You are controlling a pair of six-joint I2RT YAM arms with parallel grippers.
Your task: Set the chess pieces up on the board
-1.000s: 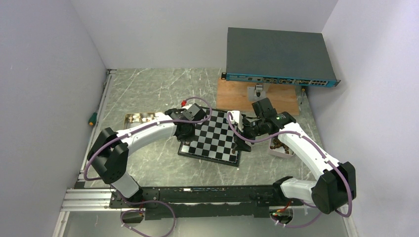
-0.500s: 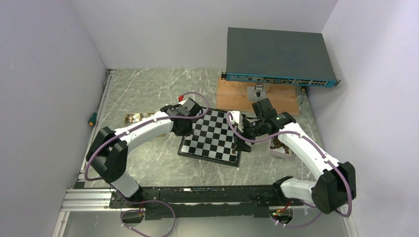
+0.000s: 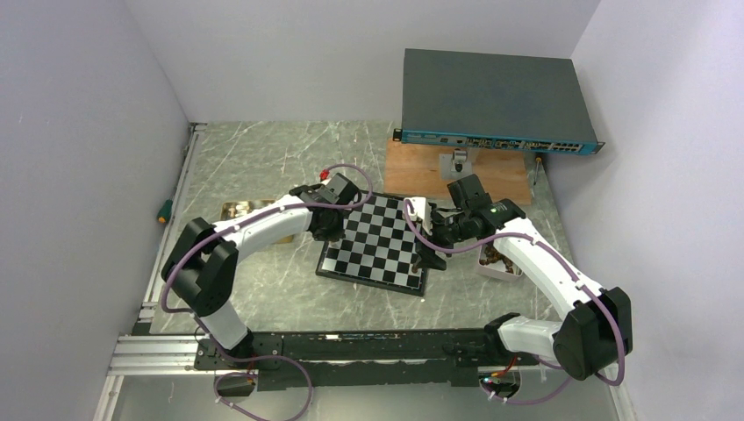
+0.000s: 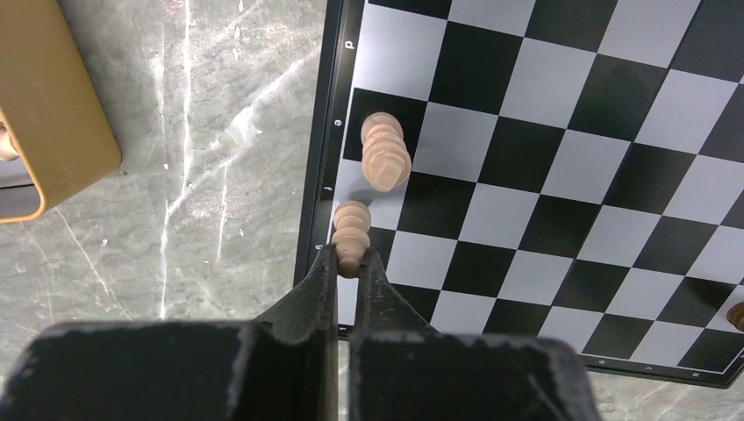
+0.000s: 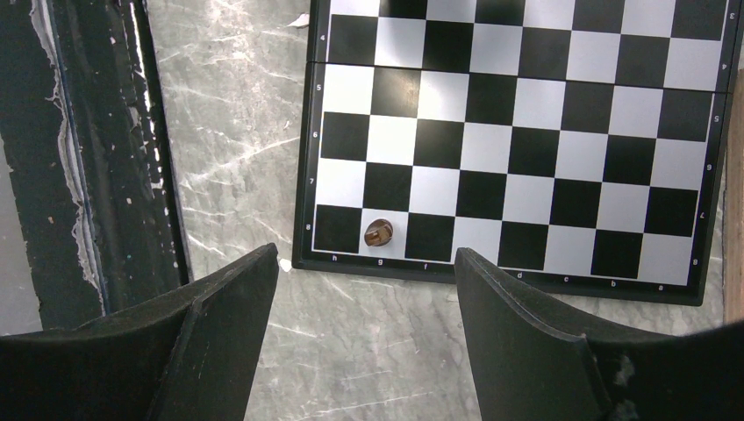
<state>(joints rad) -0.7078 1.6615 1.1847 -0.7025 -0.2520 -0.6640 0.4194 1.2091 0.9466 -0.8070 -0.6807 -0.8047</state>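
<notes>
You've barely begun: left gripper (image 4: 349, 259) pinches a light piece (image 4: 352, 226) at the edge of the board (image 4: 570, 175), beside a second light piece (image 4: 384, 153). The right gripper (image 5: 367, 289) gapes empty (one dark piece (image 5: 378, 232) placed).

Dark piece (image 4: 739, 315) cut off, tan tray (image 4: 51, 105) cropped

Board (image 3: 375, 244) at frame centre on the table (image 3: 263, 149). Wooden plank (image 3: 412, 175) behind it, upper right, with the network switch (image 3: 491, 101) over the plank's rear edge. Tray (image 3: 235, 210) left of the board, small container (image 3: 500, 263) right of it. On the board's left edge column in the left wrist view: upper light piece (image 4: 384, 153), with lower light piece (image 4: 351, 230) just below. Dark piece (image 5: 378, 232) in the bottom row in the right wrist view.
</notes>
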